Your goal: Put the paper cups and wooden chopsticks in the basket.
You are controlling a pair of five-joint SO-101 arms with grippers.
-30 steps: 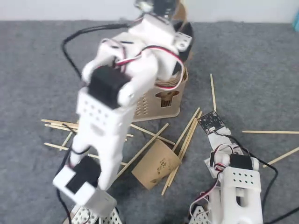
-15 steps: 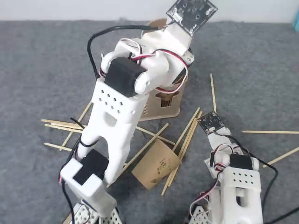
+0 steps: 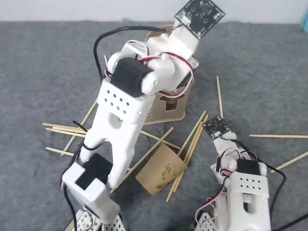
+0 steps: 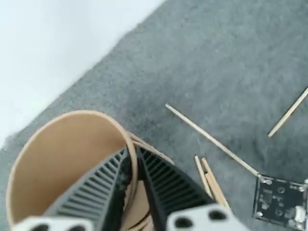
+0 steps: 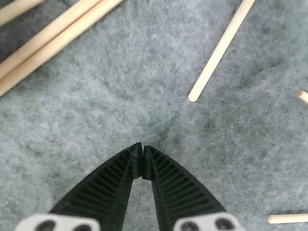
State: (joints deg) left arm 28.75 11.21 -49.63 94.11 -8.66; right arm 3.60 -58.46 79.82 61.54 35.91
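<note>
Our left gripper (image 4: pixel 131 155) is clamped across the wall of a paper cup (image 4: pixel 62 159) at the basket (image 3: pixel 169 109), while our right gripper (image 5: pixel 142 162) hangs pinched together on nothing above the carpet (image 5: pixel 120 96) among chopsticks (image 5: pixel 219 51). We judge the cups light and easily crushed, best taken at the stiffer rim, and the chopsticks rigid, thin and prone to roll, best gripped mid-length. A second cup (image 3: pixel 161 169) lies on its side across chopsticks near the basket; its dark print is too small for us to read.

- A robotics test setup, seemingly a lab or hobby workshop.
- A grey felt-like mat (image 3: pixel 43 67) covers the desk, with a plain white wall (image 3: pixel 57 9) behind.
- A white plastic arm (image 3: pixel 118 122) carries a bare camera board (image 3: pixel 199 13).
</note>
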